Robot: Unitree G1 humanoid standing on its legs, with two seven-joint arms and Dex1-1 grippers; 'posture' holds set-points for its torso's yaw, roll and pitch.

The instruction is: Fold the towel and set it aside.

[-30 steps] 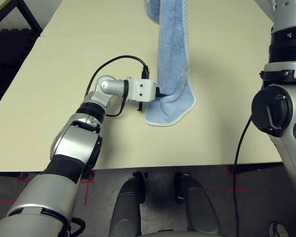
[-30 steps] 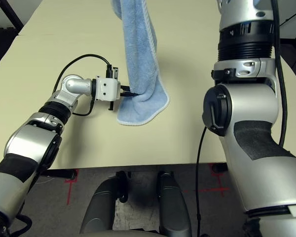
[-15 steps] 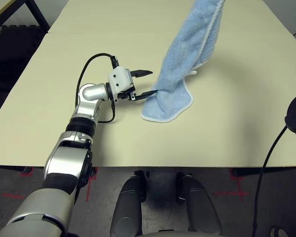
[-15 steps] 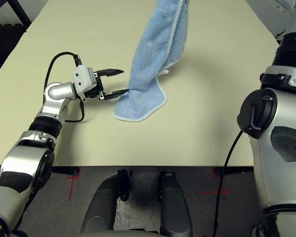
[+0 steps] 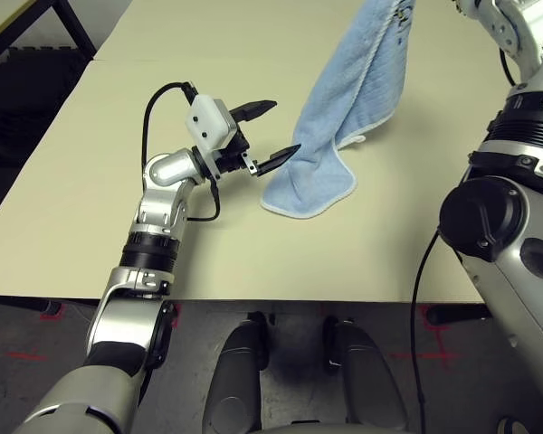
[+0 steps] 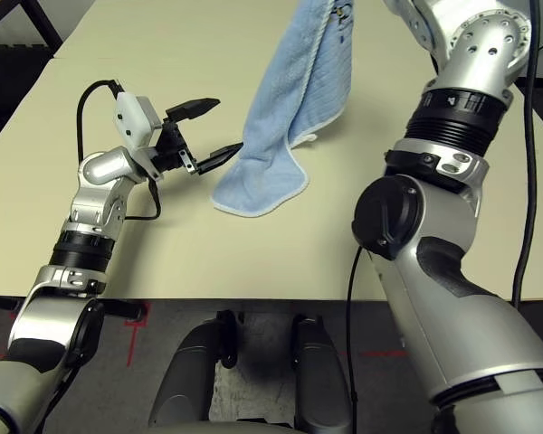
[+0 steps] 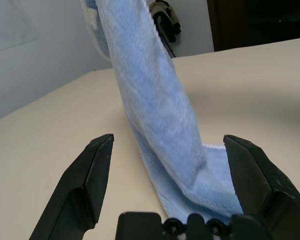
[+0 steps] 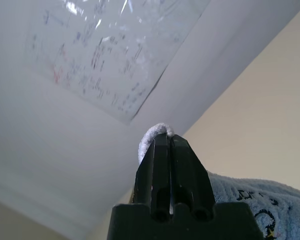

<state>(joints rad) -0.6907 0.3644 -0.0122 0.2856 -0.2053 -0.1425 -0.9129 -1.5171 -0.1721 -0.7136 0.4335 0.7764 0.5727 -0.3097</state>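
The light-blue towel hangs down from the top of the head views, and its lower end rests in a curl on the beige table. My right gripper is raised and shut on the towel's top edge; a dark embroidered mark shows beside its fingers. My left gripper stands open just left of the towel's lower end, lifted off the table, with nothing between its fingers. In the left wrist view the towel hangs just beyond the gap between the two black fingertips.
The table runs wide to the left and far side, with a seam across it. Its front edge lies close below the towel. A wall with a marked sheet shows in the right wrist view.
My left gripper has let go of the towel's lower end, opened wide and drawn back left and upward. The towel's hanging part now slants toward the upper right. The camera has shifted.
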